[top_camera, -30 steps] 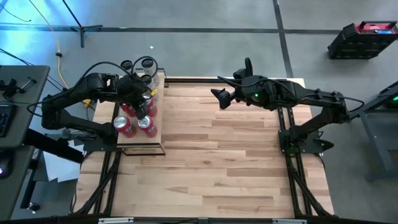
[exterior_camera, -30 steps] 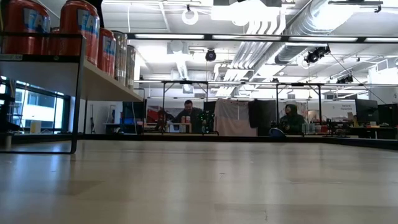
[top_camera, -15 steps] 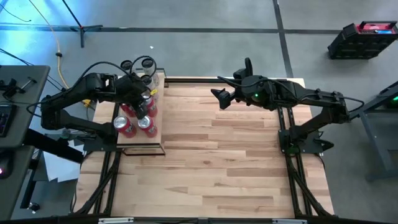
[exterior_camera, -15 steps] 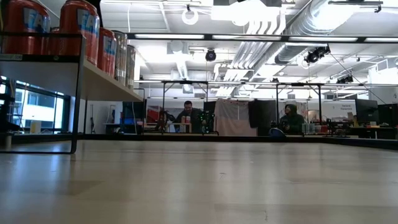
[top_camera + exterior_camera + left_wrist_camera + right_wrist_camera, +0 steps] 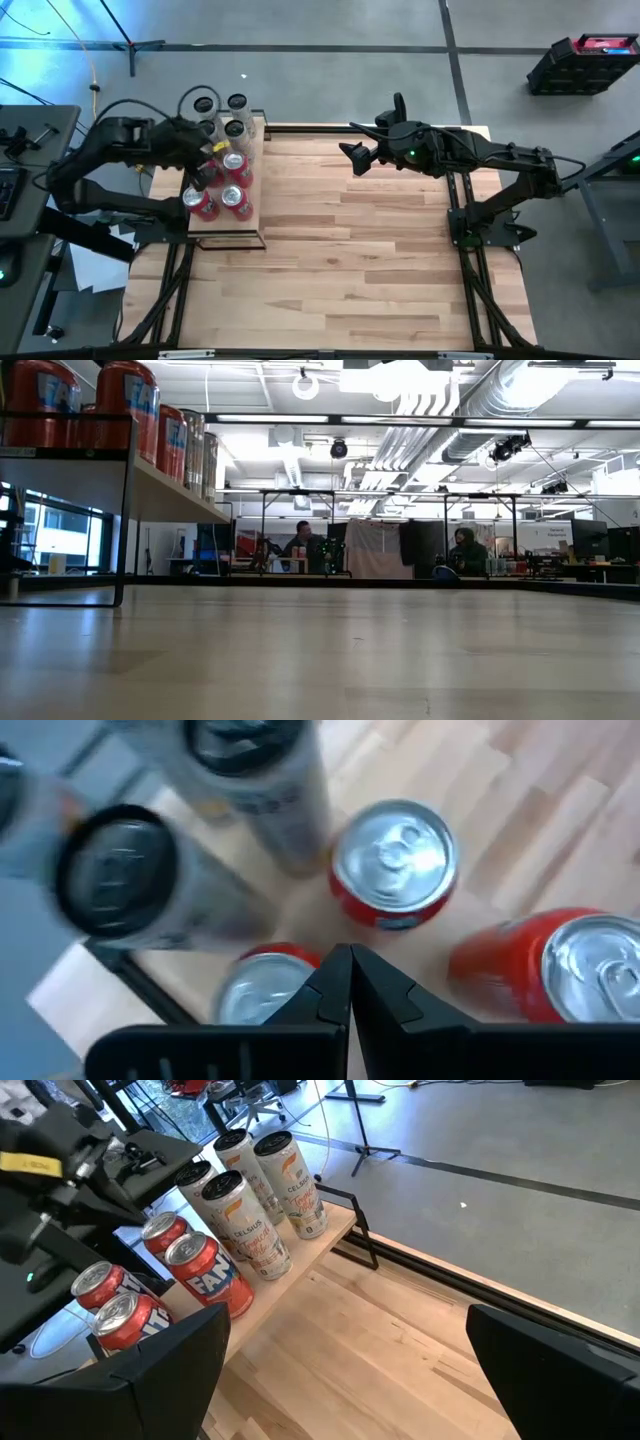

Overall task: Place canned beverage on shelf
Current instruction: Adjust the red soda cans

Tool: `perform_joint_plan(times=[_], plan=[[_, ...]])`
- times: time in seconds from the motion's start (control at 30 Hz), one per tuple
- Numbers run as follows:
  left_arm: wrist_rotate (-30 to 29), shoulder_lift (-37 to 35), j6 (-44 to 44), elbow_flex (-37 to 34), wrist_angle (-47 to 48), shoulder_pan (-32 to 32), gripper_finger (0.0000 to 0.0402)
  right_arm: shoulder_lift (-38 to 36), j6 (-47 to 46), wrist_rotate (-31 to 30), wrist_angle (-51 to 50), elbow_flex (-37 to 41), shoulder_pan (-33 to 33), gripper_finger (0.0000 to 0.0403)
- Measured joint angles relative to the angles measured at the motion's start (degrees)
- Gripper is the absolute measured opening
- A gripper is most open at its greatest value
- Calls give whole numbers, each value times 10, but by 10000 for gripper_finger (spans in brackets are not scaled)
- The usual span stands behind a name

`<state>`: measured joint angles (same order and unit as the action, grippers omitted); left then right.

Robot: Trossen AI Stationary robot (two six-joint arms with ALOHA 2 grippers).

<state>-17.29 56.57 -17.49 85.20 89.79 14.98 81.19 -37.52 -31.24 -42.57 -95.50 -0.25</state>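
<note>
Over shelf (image 5: 228, 222): left pincer (image 5: 349, 982) clenched, empty, above red cans (image 5: 395, 862), all upright on board. Right pincer (image 5: 352, 158) spread wide, parked mid-tabletop (image 5: 350, 260), clear of stock.

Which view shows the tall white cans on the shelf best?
The right wrist view: all four tall white cans stand unobstructed on the shelf. High view shows only tops, low view a sliver, left wrist view blurred tops.

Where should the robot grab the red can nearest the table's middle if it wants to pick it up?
Probably around its round side, a bit below the top. That red can stands upright at the shelf edge with other cans behind it, so coming in from the open table side looks easiest. The open right gripper is on that side.
</note>
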Motion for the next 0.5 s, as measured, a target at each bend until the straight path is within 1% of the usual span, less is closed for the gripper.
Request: perform_joint_plan(times=[0.13, 0.23, 0.33, 0.5], plan=[[-45, -18, -3, -4, 3, 0, 0, 0, 0, 0, 0, 0, 0, 392], [-62, -31, 0, -16, 2, 0, 0, 0, 0, 0, 0, 0, 0, 392], [-64, -44, -3, -37, 3, 0, 0, 0, 1, 0, 0, 0, 0, 392], [-61, -45, -3, -76, 3, 0, 0, 0, 2, 0, 0, 0, 0, 392]])
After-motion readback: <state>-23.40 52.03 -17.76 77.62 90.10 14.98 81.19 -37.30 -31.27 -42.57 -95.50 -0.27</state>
